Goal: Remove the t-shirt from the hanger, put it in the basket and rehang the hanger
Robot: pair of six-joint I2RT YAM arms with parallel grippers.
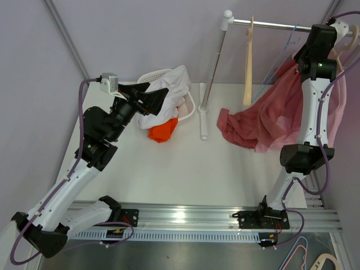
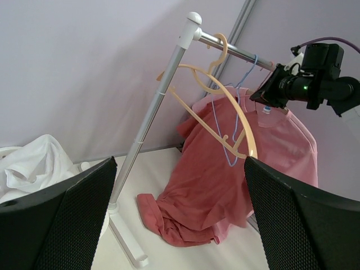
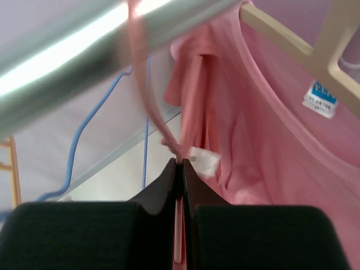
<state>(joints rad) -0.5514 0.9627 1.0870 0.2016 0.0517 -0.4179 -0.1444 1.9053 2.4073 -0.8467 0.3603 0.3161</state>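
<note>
Right gripper up at the rail, pinched closed on a thin pink strand beside the t-shirt. T-shirt on its hanger, hem trailing onto the table. Left gripper spread wide, well apart.

Upper right in the top view, the right arm covers the middle of the t-shirt, whose far side ends just short of the right edge. In the right wrist view the rail is a blur and the collar label is unreadable. There the right gripper pinches a pink strip too blurred to identify. The left wrist view's bottom edge cuts off the left gripper.
</note>
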